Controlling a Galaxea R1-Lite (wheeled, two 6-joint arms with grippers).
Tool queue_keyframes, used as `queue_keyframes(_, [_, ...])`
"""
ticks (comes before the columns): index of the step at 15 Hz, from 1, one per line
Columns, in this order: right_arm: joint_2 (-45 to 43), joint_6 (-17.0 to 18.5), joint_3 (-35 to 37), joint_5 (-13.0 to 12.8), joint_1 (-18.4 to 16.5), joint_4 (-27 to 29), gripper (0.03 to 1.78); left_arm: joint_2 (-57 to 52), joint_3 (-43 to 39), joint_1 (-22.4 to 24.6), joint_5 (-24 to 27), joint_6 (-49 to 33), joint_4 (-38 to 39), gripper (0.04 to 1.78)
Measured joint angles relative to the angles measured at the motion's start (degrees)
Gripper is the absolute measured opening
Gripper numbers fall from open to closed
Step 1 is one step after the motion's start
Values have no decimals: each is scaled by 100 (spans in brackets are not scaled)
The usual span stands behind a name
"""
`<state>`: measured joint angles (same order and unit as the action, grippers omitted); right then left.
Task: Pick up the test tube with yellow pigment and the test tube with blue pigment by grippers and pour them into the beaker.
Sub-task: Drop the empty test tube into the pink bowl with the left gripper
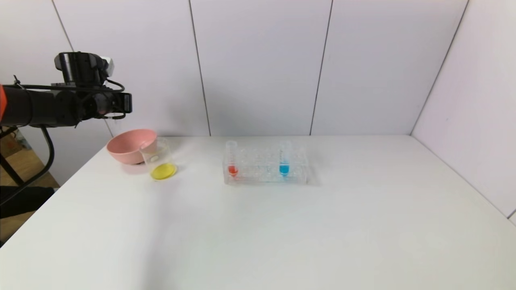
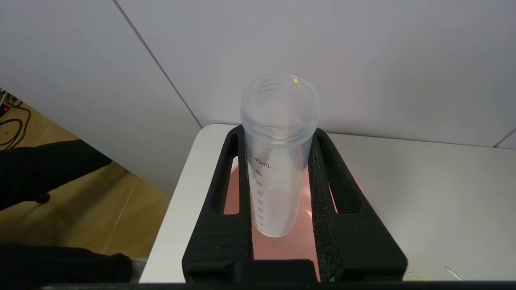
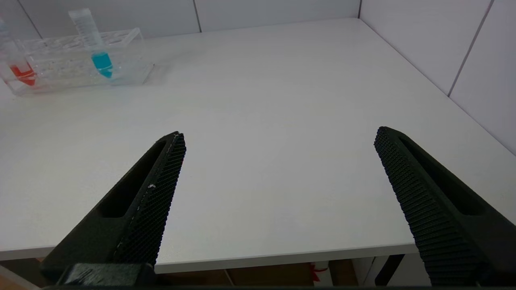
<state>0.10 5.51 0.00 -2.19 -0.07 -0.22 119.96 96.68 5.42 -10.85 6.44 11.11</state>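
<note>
Black ribbed fingers of our right pincer (image 3: 278, 139) stand spread wide apart with nothing between them, low over the near edge of the white counter (image 1: 282, 233). Farther back, the clear rectangular tube rack (image 1: 266, 166) holds two tubes upright: the red-liquid tube (image 1: 232, 159) at its left end and the slim clear test tube with blue pigment (image 1: 284, 158) toward its right. To the left of the rack stands the small clear cylindrical beaker (image 1: 158, 159), yellow liquid pooled in its bottom, touching or just in front of the pink round bowl (image 1: 131, 146). Above that bowl our left pincer (image 2: 278, 149) is clenched on a clear graduated tube (image 2: 278, 153), its open mouth pointing up; this tube looks drained, with only a yellow speck at its rim. The pink bowl shows beneath it.
</note>
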Motion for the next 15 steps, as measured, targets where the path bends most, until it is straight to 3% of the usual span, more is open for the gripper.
queue_keyframes(7, [0,0,0,0,0,0,171,174,-868,121,-223,10,1329,43])
queue_keyframes(15, [1,-2,0,0,-2,0,171,488,-1041,174,-227,-7,1924,43])
